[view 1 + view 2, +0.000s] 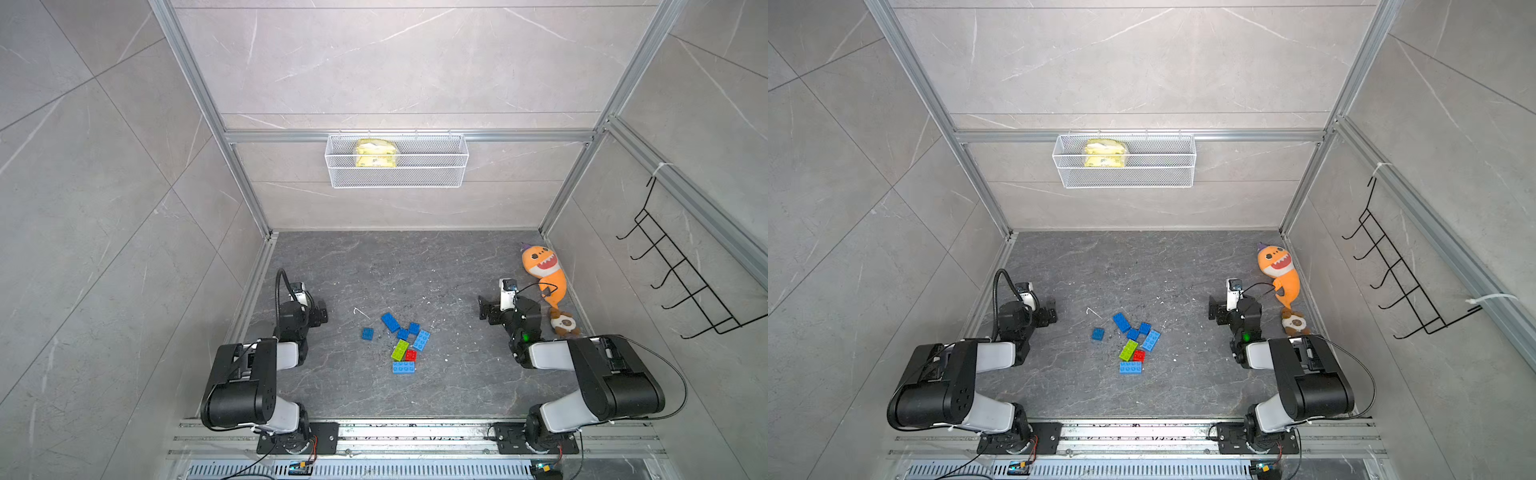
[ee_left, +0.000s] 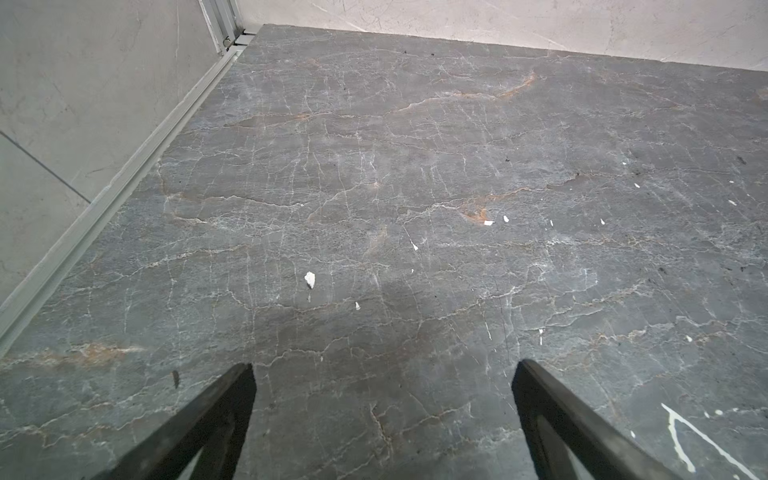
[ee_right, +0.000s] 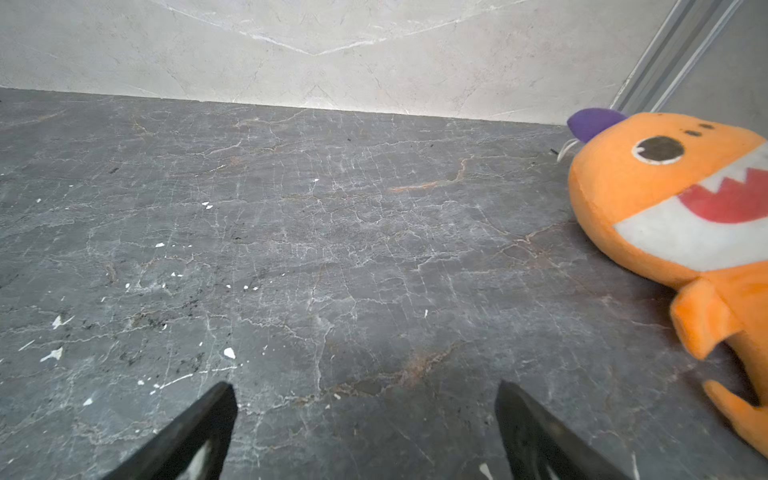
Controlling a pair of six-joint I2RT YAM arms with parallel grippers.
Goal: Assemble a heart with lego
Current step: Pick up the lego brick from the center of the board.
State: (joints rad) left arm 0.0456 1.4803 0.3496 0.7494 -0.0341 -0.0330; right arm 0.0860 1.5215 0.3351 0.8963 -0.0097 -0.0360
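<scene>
Scattered lego [image 1: 422, 340] lies mid-table [image 1: 457, 386], 8 bricks: a light blue brick [image 1: 403, 367] nearest, a red brick [image 1: 410, 355] and lime green brick [image 1: 400, 349] just behind. The left gripper [image 2: 382, 365] at 9 o'clock and the right gripper [image 3: 365, 384] at 3 o'clock are both spread wide and empty. An orange plush shark [image 1: 542, 266] lies at 2 o'clock, and a wire basket [image 1: 397, 178] hangs at 12 o'clock.

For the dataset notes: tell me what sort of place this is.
Most likely a robot test booth rather than a real room. Grey stone-look panels sit in an aluminium frame, two robot arms are bolted to a rail at the front, and toy bricks lie scattered between them.
</scene>
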